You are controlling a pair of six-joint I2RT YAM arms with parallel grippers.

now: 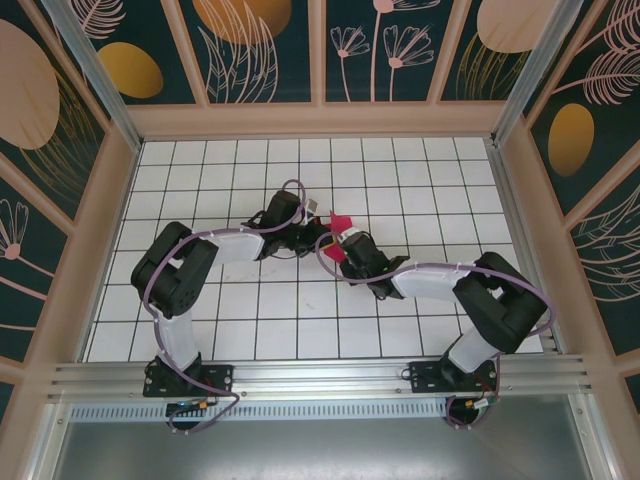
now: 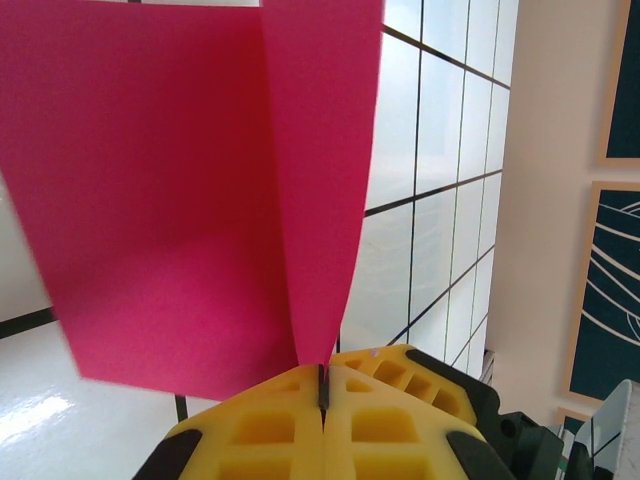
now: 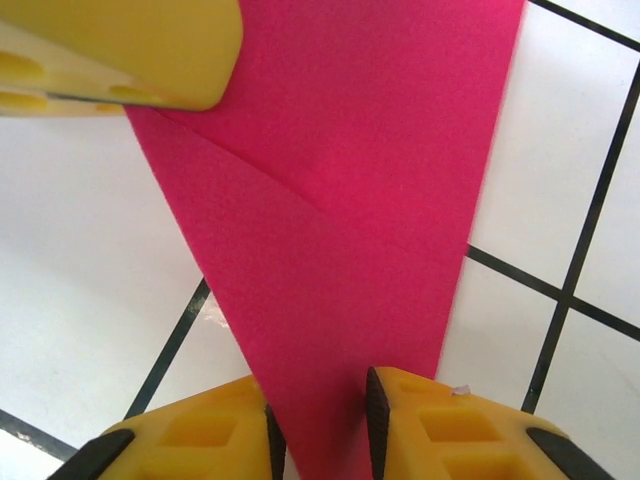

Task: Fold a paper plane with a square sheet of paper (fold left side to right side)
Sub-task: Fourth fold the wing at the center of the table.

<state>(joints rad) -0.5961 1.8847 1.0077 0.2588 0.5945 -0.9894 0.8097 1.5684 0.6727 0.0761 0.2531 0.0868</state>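
The paper plane (image 1: 339, 221) is a partly folded piece of magenta-pink paper held up over the middle of the tiled table, between the two arms. In the left wrist view the paper plane (image 2: 200, 200) stands as two flaps that meet in a narrow point, and my left gripper (image 2: 322, 385) is shut on that point. From the right wrist camera, the paper plane (image 3: 340, 200) tapers toward my right gripper (image 3: 318, 420), which is open, its pads on either side of the narrow end. A diagonal crease crosses it. A yellow finger (image 3: 120, 50) of the left gripper touches its upper left edge.
The white tiled table (image 1: 250, 170) is boxed in by beige-framed walls (image 1: 320, 120) with dark floral panels at the back and both sides. The arms' bases sit on the metal rail (image 1: 320, 375) at the near edge. Both arms bend toward the centre, the grippers close together.
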